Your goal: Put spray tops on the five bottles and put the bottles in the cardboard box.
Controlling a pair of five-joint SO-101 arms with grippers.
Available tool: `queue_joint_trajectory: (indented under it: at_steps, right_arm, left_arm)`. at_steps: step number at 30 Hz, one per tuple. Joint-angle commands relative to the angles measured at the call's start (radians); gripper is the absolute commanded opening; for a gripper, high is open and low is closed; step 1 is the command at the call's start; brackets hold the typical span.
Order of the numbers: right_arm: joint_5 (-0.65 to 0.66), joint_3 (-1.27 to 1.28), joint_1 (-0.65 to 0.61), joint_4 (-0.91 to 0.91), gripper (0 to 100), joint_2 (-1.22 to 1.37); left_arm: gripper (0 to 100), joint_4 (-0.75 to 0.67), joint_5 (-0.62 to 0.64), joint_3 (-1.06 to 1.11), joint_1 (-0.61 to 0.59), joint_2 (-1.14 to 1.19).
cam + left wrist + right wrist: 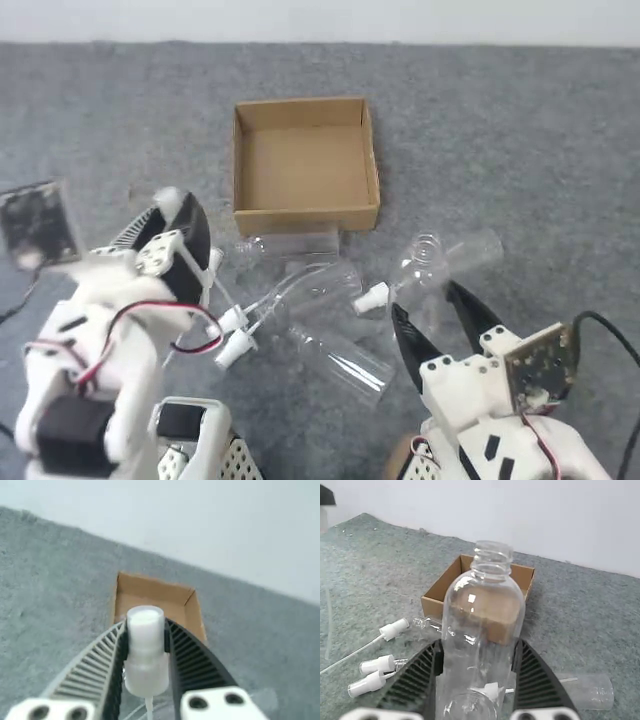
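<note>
Left hand point(145, 626) clamps a white spray top point(146, 655), while right hand point(479, 650) grips an uncapped clear bottle point(482, 605).

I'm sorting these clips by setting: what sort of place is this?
Probably a lab or workshop test bench rather than a home: a grey carpet-like mat runs up to a plain white wall, with an open brown cardboard box and clear plastic bottles laid out on it.
</note>
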Motion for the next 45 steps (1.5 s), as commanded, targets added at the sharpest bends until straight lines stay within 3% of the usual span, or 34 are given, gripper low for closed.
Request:
queue_joint_trajectory:
  at_steps: [1, 25, 45]
  right_arm:
    - [0.018, -0.002, -0.079, -0.039, 2.7, -0.001]
    - [0.018, 0.063, -0.105, -0.099, 2.7, 0.002]
    - [0.018, 0.068, -0.108, -0.11, 2.7, 0.002]
  left_arm:
    - [1, -0.087, 0.074, -0.01, 0.0, -0.072]
    - [1, -0.313, 0.31, -0.01, 0.002, -0.344]
    - [1, -0.318, 0.373, -0.01, 0.002, -0.462]
